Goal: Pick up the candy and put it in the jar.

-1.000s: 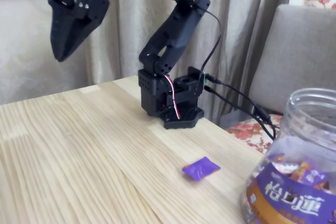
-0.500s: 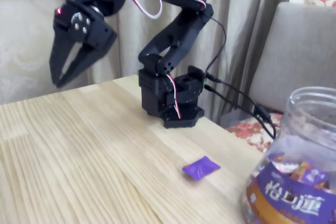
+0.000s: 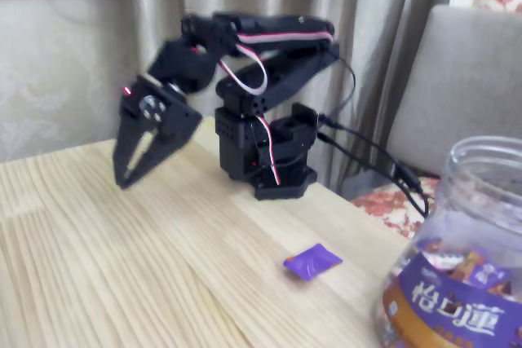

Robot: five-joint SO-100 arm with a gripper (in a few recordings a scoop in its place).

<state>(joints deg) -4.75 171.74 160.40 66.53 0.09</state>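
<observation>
sitting at the very start of the job, judging from the layout. lying flat on the wooden table (image 3: 98, 283) in the lower middle of the frame: the candy (image 3: 312, 262), purple and shiny, untouched and apart from everything else. standing at the lower right corner, partly cut off by the frame edge: the jar (image 3: 465, 258), clear, wide mouth open at the top, purple and brown label facing out, more wrapped sweets showing through its wall. hanging in the left middle of the frame, tips pointing down and just above the tabletop: the gripper (image 3: 130, 177), fingers spread apart in a narrow v, holding nothing. folding low over its black base (image 3: 269, 160) near the centre: the arm, with red and white wires looping along it. hovering well to the left of the candy, so no reach lined up over it as yet. still waiting to be done, by this reading: swinging right over the candy, lowering, closing on the wrapper, lifting, carrying to the jar mouth and letting go. nothing of the task completed so far.
</observation>
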